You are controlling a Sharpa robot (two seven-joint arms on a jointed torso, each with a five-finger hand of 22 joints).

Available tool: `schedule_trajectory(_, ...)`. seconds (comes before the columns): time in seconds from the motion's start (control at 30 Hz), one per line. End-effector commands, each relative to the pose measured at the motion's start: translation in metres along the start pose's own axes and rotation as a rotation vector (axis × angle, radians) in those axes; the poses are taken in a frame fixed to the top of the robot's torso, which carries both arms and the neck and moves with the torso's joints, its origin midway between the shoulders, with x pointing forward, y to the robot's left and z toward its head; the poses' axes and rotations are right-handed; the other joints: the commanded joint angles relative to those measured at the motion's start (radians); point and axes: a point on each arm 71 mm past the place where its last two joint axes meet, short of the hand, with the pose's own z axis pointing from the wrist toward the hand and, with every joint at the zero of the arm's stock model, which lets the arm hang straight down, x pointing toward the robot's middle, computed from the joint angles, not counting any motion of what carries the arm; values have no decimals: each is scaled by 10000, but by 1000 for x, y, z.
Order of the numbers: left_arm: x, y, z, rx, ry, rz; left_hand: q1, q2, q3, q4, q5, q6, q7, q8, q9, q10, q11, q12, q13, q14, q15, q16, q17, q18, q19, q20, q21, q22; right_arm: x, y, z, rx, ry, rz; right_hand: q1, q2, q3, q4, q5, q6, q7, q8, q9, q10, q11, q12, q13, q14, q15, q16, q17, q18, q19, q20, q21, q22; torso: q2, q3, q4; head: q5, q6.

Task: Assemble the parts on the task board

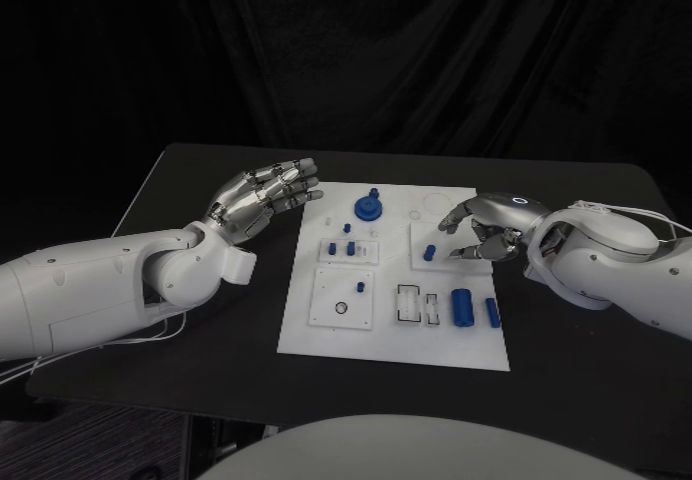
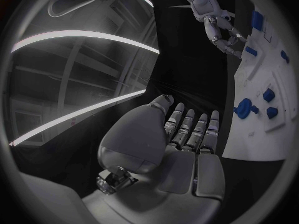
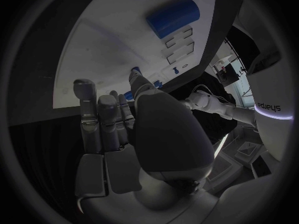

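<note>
The white task board point(image 1: 397, 330) lies in the middle of the black table. My left hand point(image 1: 267, 195) hovers off the board's far left corner, fingers stretched out and holding nothing; its bare palm point(image 2: 181, 149) is plain in the left wrist view. My right hand point(image 1: 483, 228) is bent down over the board's right side. Its thumb point(image 3: 156, 114) and fingers are partly open and hold nothing. A small blue peg point(image 1: 433, 251) stands just beside the fingertips. A round blue knobbed part point(image 1: 371, 208) sits at the far middle of the board.
Several small blue pegs point(image 1: 342, 247) stand in the board's left half. A large blue cylinder point(image 1: 462, 305) and a slimmer one point(image 1: 493, 312) lie near the right edge, next to empty slots point(image 1: 415, 303). Bare black table point(image 1: 216, 320) surrounds the board.
</note>
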Motion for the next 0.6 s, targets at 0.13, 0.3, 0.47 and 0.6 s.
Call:
schedule_trajectory(0.13,1,-2,-1,544,80,-183,-97,-6,56,17,54,82,114,42,9,99,2,67,14,87,-13,26,16,-56,37,9,7,-8,6,6,6,-548,5,83,-3,179,-10,-47,125,234,24,-22,-21,649,-95,117,63,228,-83,146,149,-99,221,-96,271,506,6,-6,10,-28,-2)
schedule_trajectory(0.3,1,1,-2,504,70,-212,-105,1,85,8,57,85,116,43,8,106,11,74,14,91,-13,37,16,-56,44,9,7,-8,10,9,9,-668,95,98,-42,203,15,-15,128,407,-7,5,-19,1044,-159,134,93,341,-144,206,249,-131,333,-155,444,573,8,-9,-6,-22,-2)
schedule_trajectory(0.47,1,3,-3,457,63,-246,-110,5,110,-2,60,94,118,44,8,120,23,89,15,84,-14,35,14,-56,41,8,5,-18,13,11,12,-769,149,113,15,231,101,-28,261,542,-23,18,-19,1276,-183,75,83,405,-170,221,285,-149,402,-189,529,614,20,-8,7,-34,-2)
schedule_trajectory(0.6,1,4,-4,430,63,-265,-113,8,125,-8,61,87,120,43,5,126,31,97,16,80,-15,34,13,-56,45,8,5,-16,14,13,13,-862,108,122,46,243,220,-11,388,900,-53,120,40,1556,-206,-39,56,486,-188,251,355,-172,484,-218,648,670,19,-14,8,-12,-2)
